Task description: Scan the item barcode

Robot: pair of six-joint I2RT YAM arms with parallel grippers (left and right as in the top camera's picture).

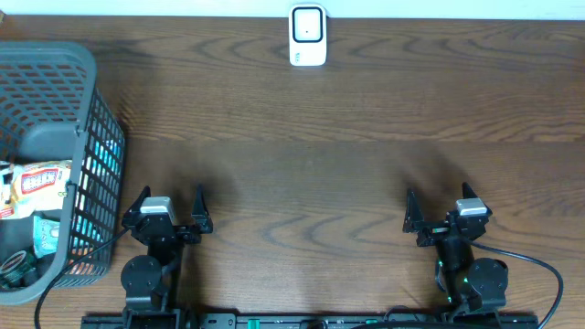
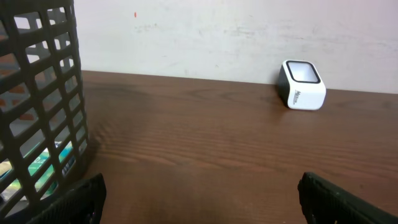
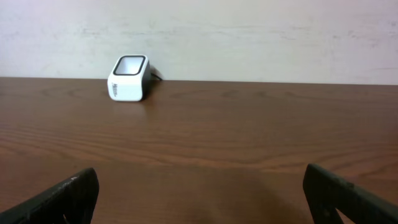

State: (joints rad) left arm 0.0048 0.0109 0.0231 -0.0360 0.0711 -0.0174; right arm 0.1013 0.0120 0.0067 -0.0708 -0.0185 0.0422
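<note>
Count: 1 scanner [image 1: 308, 37] top centre; 1 basket [image 1: 91, 119] left; several items [image 1: 41, 178] inside, number unclear; 2 grippers: left gripper [image 1: 172, 191], right gripper [image 1: 439, 191].

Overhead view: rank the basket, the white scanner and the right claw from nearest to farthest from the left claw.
1. basket, right beside the left claw, on its left.
2. white scanner, at the table's far edge, near the centre.
3. right claw, across the table on the right.
</note>
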